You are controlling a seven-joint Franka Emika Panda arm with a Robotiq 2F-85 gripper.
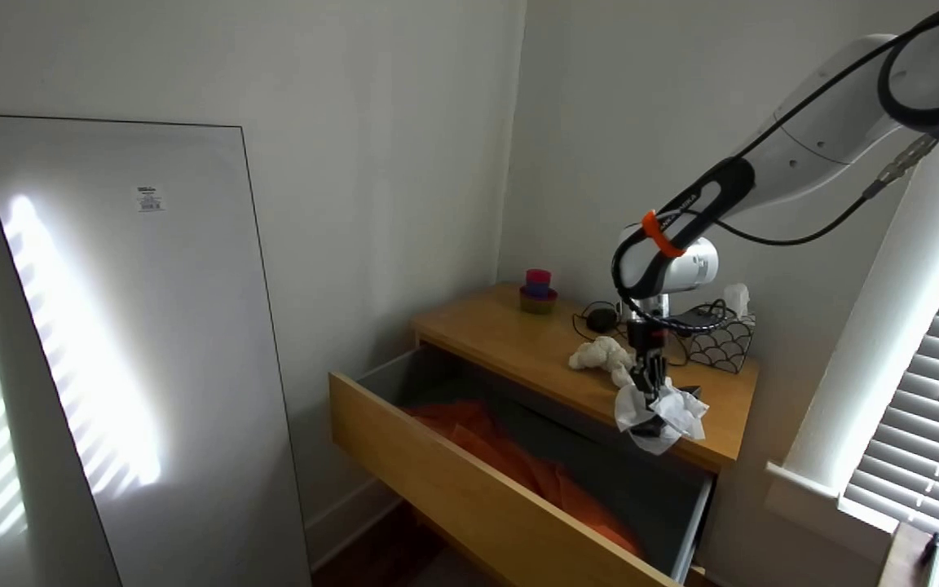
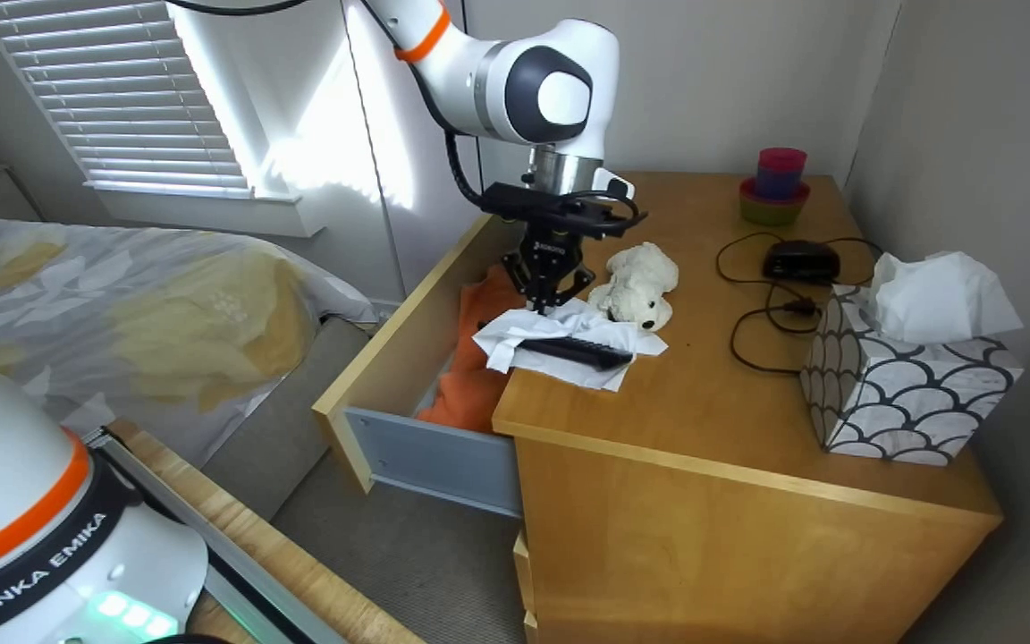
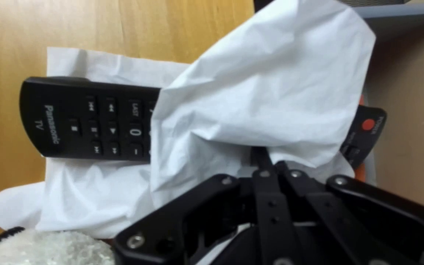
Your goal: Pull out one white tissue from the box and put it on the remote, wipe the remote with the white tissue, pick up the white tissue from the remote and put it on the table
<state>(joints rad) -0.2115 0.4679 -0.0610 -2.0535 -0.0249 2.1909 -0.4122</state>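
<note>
The black remote (image 3: 87, 121) lies near the front edge of the wooden dresser top (image 2: 694, 402); its red-button end sticks out past the edge over the drawer. White tissue (image 3: 263, 88) covers the remote's middle, and white tissue also shows beneath it; I cannot tell if this is one sheet. Tissue (image 2: 515, 326) and remote (image 2: 573, 351) also show in an exterior view. My gripper (image 3: 269, 158) points down over the remote, its fingers shut on the tissue, which hides the fingertips. The patterned tissue box (image 2: 917, 394) stands at the wall end, a tissue poking from its top.
A white plush dog (image 2: 640, 282) lies close beside the tissue. The top drawer (image 1: 478, 481) is open below, holding orange cloth (image 1: 510, 456). A black device (image 2: 801, 261) with loose cables and stacked colored cups (image 2: 779, 179) stand farther back.
</note>
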